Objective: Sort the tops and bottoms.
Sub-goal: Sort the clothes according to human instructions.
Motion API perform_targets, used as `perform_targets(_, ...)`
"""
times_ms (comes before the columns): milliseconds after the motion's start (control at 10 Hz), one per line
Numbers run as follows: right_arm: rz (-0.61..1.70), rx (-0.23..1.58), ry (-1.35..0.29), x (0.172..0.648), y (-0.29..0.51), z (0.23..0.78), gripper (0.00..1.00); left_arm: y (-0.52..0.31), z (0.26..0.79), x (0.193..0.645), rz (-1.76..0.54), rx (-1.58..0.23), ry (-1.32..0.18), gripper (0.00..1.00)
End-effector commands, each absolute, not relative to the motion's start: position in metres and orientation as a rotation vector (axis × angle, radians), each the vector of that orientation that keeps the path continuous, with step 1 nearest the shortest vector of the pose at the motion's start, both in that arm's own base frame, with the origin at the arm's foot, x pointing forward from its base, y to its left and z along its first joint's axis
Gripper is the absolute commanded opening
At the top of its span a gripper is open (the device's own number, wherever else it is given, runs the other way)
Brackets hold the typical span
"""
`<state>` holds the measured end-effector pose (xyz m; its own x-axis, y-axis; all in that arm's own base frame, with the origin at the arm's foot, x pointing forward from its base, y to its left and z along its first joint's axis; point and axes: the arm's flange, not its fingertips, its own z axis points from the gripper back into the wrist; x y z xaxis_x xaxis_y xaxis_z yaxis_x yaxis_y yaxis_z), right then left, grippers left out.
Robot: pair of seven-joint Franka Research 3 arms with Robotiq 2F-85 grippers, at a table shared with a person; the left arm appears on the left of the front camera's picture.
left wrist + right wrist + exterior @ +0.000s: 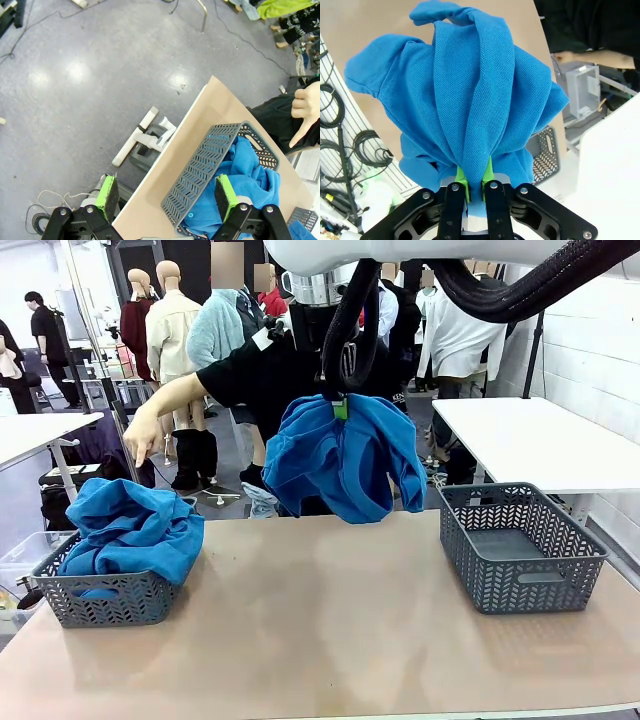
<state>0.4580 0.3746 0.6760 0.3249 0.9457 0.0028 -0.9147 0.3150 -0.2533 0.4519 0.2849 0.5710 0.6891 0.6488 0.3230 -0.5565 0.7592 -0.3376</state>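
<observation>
A bright blue top (pixel 345 455) hangs above the middle of the table, pinched at its upper edge by my right gripper (pixel 340 408), which is shut on it. Seen from the right wrist, the same top (pixel 470 95) bunches out from between the green pads (pixel 461 176) of my right gripper (pixel 472 182). Another bright blue top (pixel 130 525) lies heaped in the left grey basket (pixel 105 602). My left gripper (pixel 165 197) hovers open over that basket's (pixel 200 172) outer edge, with the blue top (pixel 250 175) and a small button showing inside.
A second grey basket (pixel 520 545) stands at the table's right. A person at the far side points a hand (pixel 143 433) down toward the left basket; that hand (pixel 302 112) also shows in the left wrist view. The tan tabletop (pixel 320 620) lies between the baskets.
</observation>
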Motion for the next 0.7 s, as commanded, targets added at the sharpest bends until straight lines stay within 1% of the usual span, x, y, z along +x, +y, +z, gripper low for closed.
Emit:
perform_targets(0, 1.233, -0.222, -0.172, 0.4568, 0.3743, 0.6786, 0.0, 0.2859, 0.5715, 0.4508, 0.676, -0.212, -0.448, 1.0)
perform_targets(600, 1.233, -0.222, -0.172, 0.4568, 0.3743, 0.6786, 0.0, 0.2859, 0.5715, 0.4508, 0.676, -0.212, -0.448, 1.0)
